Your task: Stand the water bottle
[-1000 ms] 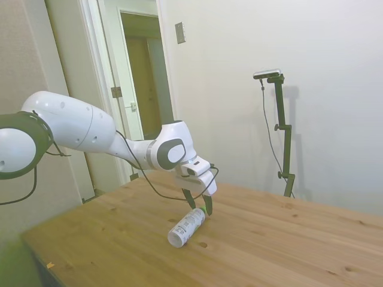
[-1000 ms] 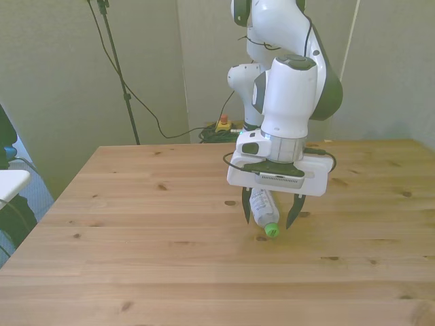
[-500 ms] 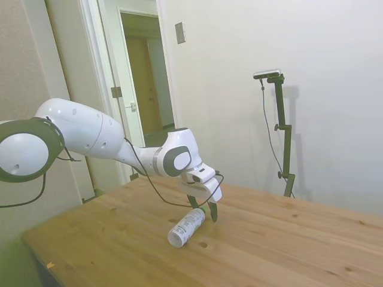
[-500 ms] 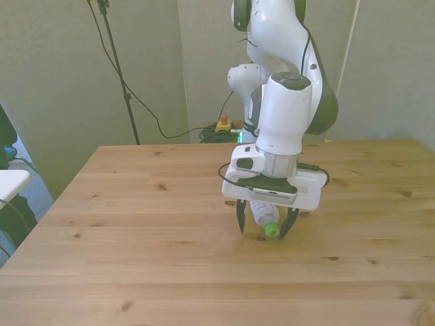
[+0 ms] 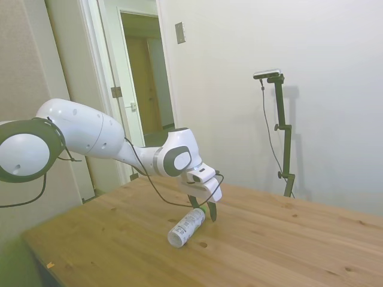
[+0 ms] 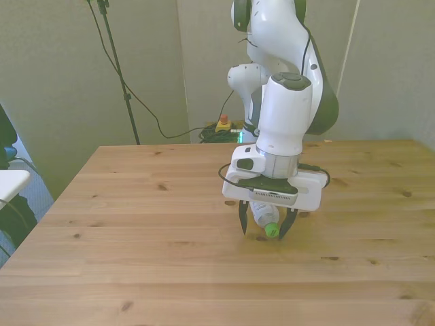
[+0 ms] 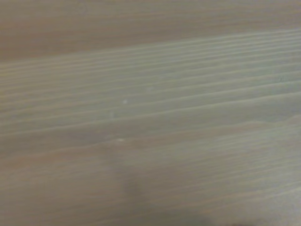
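Note:
The water bottle (image 5: 187,226) lies on its side on the wooden table (image 5: 287,239); it is white with a small green cap (image 6: 271,230). In the front view its cap end points toward the camera, and the gripper body hides most of the bottle (image 6: 260,214). My gripper (image 6: 264,229) is low over the cap end, pointing down. It is open, with one dark finger (image 6: 245,225) on each side of the bottle's neck and small gaps still showing. In the side view the gripper (image 5: 204,210) sits at the bottle's far end. The wrist view shows only blurred wood grain (image 7: 150,113).
A doorway (image 5: 146,78) opens behind the table's far side. In the front view, a cable and a small yellow and red device (image 6: 222,124) lie on the floor behind the table. A white object (image 6: 10,182) sits at the front view's left edge.
Over the last second the gripper came down around the bottle's cap end. In the last half second its fingers stayed open. The bottle has not moved.

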Available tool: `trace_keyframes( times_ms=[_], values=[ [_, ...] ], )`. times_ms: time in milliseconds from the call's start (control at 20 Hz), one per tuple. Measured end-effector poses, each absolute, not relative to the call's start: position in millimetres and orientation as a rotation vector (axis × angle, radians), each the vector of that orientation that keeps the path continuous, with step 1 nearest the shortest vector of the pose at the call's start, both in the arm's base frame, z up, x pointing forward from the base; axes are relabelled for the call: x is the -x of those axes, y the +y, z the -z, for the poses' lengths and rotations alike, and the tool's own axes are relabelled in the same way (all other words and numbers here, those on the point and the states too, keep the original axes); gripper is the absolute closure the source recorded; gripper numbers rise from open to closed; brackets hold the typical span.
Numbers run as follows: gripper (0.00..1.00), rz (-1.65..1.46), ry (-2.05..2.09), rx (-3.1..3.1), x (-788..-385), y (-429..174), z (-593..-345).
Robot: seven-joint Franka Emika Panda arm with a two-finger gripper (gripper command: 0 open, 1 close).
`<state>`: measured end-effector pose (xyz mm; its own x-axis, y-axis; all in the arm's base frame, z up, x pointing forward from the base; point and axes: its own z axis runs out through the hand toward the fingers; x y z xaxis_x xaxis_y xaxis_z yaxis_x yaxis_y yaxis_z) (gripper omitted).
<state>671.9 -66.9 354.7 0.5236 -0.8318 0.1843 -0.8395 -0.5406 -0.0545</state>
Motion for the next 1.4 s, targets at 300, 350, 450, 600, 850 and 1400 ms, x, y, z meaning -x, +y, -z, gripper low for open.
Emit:
trace_keyframes(
  times_ms=[300,350,450,600,850,1400],
  values=[
    [1.00,-0.303,-1.486,-2.711,-677,-64,-367],
    [1.00,-0.300,-1.487,-2.711,-678,-63,-368],
    [1.00,-0.296,-1.487,-2.710,-678,-63,-369],
    [1.00,-0.289,-1.487,-2.709,-678,-63,-367],
    [1.00,-0.274,-1.501,-2.707,-677,-66,-365],
    [1.00,-0.427,-1.646,-2.738,-650,-30,-450]
  ],
)
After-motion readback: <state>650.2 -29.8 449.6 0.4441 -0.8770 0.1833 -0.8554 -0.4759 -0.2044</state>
